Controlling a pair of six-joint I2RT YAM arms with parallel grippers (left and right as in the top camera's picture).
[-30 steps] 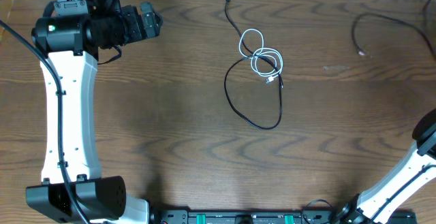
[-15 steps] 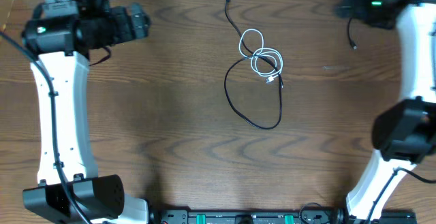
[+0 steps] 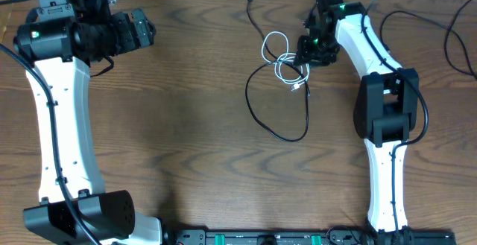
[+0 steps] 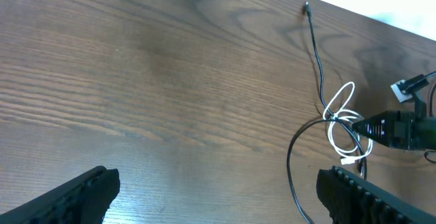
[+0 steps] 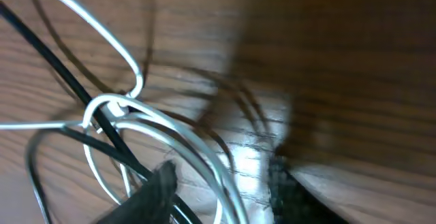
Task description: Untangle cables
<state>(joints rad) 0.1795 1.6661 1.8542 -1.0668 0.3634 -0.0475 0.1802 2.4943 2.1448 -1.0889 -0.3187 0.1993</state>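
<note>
The cables lie tangled at the table's upper middle. A white cable (image 3: 277,54) is coiled in loops over a long black cable (image 3: 306,115), which forms a big loop and runs up to a plug near the far edge. My right gripper (image 3: 304,51) is down at the right side of the white coil. In the right wrist view its gripper (image 5: 221,190) is partly closed but still gapped, with white cable (image 5: 135,74) strands and the black cable (image 5: 68,88) between the fingers; the picture is blurred. My left gripper (image 3: 145,23) hovers wide open at the far left, holding nothing (image 4: 218,197).
Another black cord (image 3: 452,40) curls at the table's right edge. The right arm's white links (image 3: 384,103) reach from the front edge up to the tangle. The left arm (image 3: 63,126) stands along the left side. A rail with green parts (image 3: 261,237) lines the front.
The right arm swung in from the right edge to the white coil and its jaws narrowed. The left arm drifted slightly left, still open. The tangle has not moved.
</note>
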